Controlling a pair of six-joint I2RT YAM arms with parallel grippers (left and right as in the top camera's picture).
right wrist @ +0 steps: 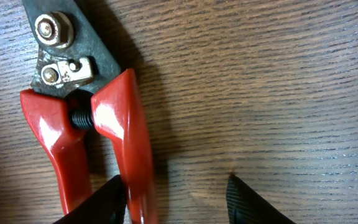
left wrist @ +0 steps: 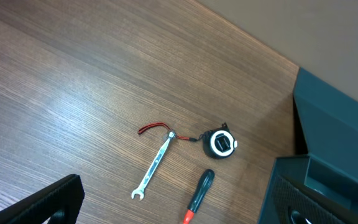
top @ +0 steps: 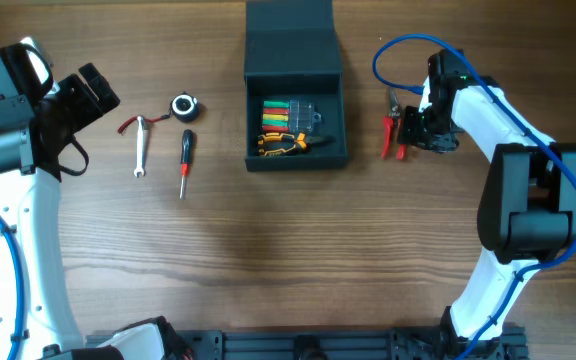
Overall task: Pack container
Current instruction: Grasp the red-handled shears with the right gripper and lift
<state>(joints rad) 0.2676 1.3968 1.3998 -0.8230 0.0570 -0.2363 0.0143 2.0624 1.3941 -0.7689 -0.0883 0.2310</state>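
One wooden desk (top: 288, 270) served as the work surface. The container (top: 291, 45) stood at the far centre of it, with the flap lid laid back and the compartment open. A set of coloured bits (top: 288, 110) and yellow-handled pliers (top: 281, 143) were already seated inside.

The left hand (top: 96, 90) was held wide open and empty above the left side of the desk, well apart from the container. The right hand (right wrist: 173, 200) was positioned low over the red-handled cutters (right wrist: 104, 124), just beside the container's right wall. Its fingers (right wrist: 247, 202) were partly apart and nothing was gripped. Only the inner handle was seen between them. The outer handle passed behind the other finger.

The step in hand was judged to be the pickup of the cutters. The following points were recommended:

1. The hand should be shifted sideways until both handles are enclosed. A grip on one handle would probably allow the tool to pivot.
2. The fingers should be closed squarely across the handles, away from the spring at the pivot.
3. The lift should be made vertically before any travel towards the container.

A wrench (top: 140, 146), a screwdriver (top: 185, 160) and a tape measure (top: 184, 107) lay unpacked left of the container.
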